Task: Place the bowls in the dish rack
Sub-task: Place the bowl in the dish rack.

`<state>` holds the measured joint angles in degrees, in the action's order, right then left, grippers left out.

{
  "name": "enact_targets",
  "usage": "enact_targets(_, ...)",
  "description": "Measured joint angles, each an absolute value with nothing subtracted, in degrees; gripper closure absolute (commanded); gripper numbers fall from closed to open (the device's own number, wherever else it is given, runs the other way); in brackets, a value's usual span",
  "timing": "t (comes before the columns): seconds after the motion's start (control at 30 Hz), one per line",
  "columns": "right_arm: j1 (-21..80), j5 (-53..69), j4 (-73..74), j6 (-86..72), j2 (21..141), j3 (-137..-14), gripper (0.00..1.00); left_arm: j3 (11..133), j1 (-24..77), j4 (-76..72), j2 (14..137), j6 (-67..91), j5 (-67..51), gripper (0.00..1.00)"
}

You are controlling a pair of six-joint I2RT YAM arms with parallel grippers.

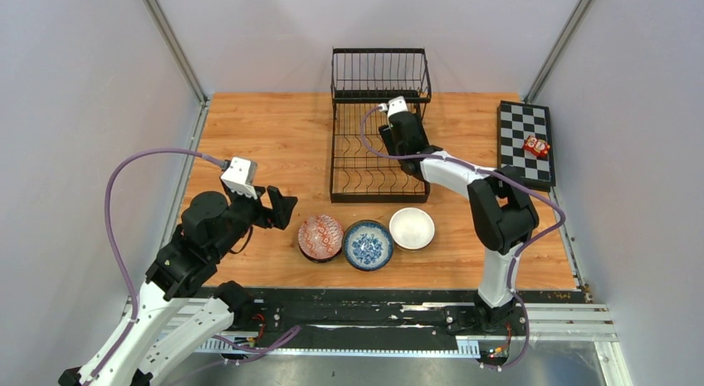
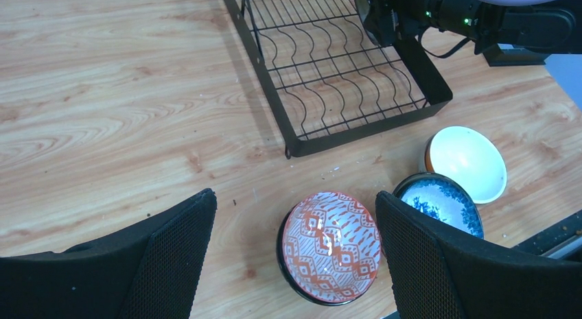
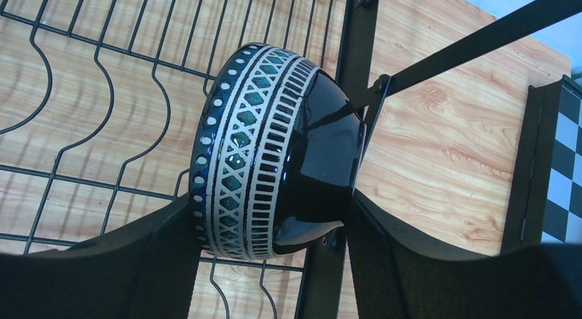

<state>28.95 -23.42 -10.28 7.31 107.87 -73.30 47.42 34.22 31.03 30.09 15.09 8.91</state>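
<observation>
Three bowls sit in a row on the table in front of the dish rack (image 1: 349, 166): a red-patterned bowl (image 1: 320, 236), a blue-and-white floral bowl (image 1: 368, 244) and a white bowl (image 1: 412, 227). My left gripper (image 2: 295, 199) hovers open to the left of and behind the red-patterned bowl (image 2: 331, 245), touching nothing. My right gripper (image 3: 269, 209) is shut on a dark blue bowl (image 3: 274, 147) with white bands, held on its edge over the right side of the rack's base (image 3: 103, 120). From above, the right gripper (image 1: 397, 133) hides that bowl.
A flat checkered board (image 1: 525, 141) with a small red object (image 1: 536, 146) lies at the far right. The rack's raised basket (image 1: 380, 70) stands at the back. Grey walls close in the table on the left, back and right.
</observation>
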Motion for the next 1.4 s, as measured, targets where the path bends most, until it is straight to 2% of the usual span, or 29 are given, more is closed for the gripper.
enact_targets(0.7,28.8,-22.7,-11.6,6.9,111.3,-74.6,0.95,47.2,34.2,31.4,29.2,15.0,9.5,0.13)
enact_targets(0.77,28.8,-22.6,-11.6,6.5,111.3,-74.6,0.88,47.2,34.2,31.5,29.2,15.0,9.5,0.13)
enact_targets(0.9,28.8,-22.7,-11.6,5.8,111.3,-74.6,0.52,47.2,34.2,31.5,29.0,15.0,9.6,0.13)
enact_targets(1.0,28.8,-22.7,-11.6,5.5,111.3,-74.6,0.37,47.2,34.2,31.5,28.9,15.0,9.5,0.13)
enact_targets(1.27,28.7,-22.4,-11.0,4.4,110.7,-74.6,0.17,47.1,34.2,31.5,28.6,15.0,9.6,0.13)
enact_targets(1.4,28.4,-22.5,-11.0,3.8,109.4,-74.6,0.15,47.1,34.2,31.5,28.5,15.0,9.6,0.13)
